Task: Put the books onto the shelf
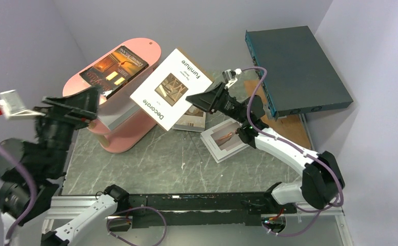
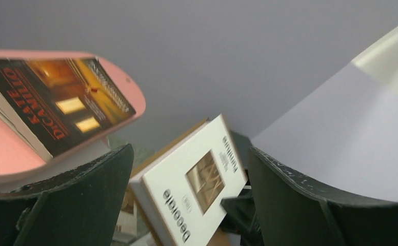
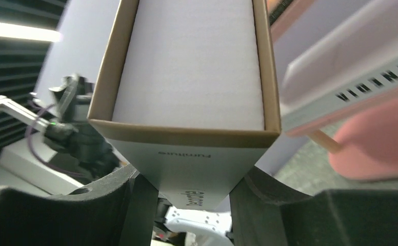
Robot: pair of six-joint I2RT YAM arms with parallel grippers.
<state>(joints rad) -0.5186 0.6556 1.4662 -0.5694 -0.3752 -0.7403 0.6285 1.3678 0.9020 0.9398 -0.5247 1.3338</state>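
One white book [image 1: 171,89] pinched by the right gripper [image 1: 194,100], one orange book [image 1: 115,69] atop the shelf [image 1: 146,48], left gripper [image 1: 98,100] open.

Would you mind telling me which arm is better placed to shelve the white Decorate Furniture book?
Right: the right gripper clamps the book aloft beside the shelf, while the left gripper is open and empty.

Left arm [image 1: 48,138] is reared up over the tabletop's left edge, wrist angled fwd. The left gripper [image 1: 97,97] has its fingers spread wide w/ nothing between them. Right arm [image 1: 284,148] reaches from the near right corner twd mid-tabletop, elbow low. The right gripper [image 1: 194,100] is clamped on the edge of a white book [image 1: 168,87], which it holds tilted, off the surface.
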